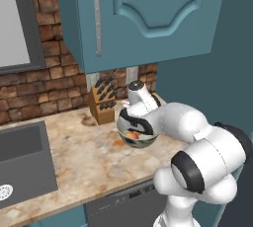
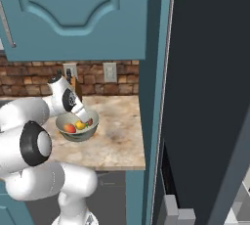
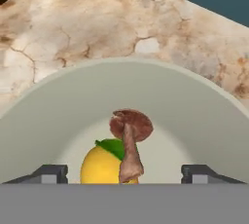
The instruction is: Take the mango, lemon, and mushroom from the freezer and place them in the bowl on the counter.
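My fingers (image 3: pixel 124 173) hang wide apart, holding nothing, over the bowl (image 3: pixel 194 106) where mushroom (image 3: pixel 130 135), lemon (image 3: pixel 99 167) and mango (image 2: pixel 70 128) lie, so I judge only lifting clear remains.

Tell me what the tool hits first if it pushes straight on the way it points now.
Most likely the mushroom, which sits midway between the open tool's fingertips over the lemon, inside the bowl. How far off it is cannot be judged.
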{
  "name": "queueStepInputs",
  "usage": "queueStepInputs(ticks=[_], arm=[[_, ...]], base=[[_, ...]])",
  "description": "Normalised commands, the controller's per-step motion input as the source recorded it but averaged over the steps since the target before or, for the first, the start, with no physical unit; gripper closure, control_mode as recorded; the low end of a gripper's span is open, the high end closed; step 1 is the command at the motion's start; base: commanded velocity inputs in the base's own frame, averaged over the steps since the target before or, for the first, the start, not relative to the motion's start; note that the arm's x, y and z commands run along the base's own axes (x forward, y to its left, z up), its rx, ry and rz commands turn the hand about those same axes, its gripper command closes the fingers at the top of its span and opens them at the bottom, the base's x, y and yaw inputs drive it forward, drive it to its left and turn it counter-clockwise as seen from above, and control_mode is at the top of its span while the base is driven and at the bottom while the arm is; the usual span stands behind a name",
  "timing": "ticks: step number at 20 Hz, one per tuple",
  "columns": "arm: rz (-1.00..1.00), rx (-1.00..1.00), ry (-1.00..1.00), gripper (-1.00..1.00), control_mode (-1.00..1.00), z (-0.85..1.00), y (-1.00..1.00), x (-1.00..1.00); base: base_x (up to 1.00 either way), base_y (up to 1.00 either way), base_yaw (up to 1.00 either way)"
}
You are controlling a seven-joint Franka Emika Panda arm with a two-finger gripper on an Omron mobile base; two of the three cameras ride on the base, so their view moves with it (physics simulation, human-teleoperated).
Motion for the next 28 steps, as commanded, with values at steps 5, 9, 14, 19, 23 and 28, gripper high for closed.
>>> queueStepInputs(ticks=[5,9,14,19,23,28], arm=[[0.00,0.02,-0.27,-1.00,-1.00,0.96,0.00,-0.98],[0.00,-0.01,-0.51,-1.00,-1.00,1.00,0.01,-1.00],[0.00,-0.03,-0.55,-1.00,-1.00,1.00,0.08,-1.00],[0.00,-0.07,-0.53,-1.00,-1.00,0.95,0.33,-1.00],[0.01,-0.15,-0.38,-1.00,-1.00,0.11,0.69,-1.00],[-0.10,0.01,0.01,-1.00,-1.00,0.00,-0.16,-0.10]], base=[[0.00,0.00,0.00],[0.00,0.00,0.00],[0.00,0.00,0.00],[0.00,0.00,0.00],[0.00,0.00,0.00],[0.00,0.00,0.00]])
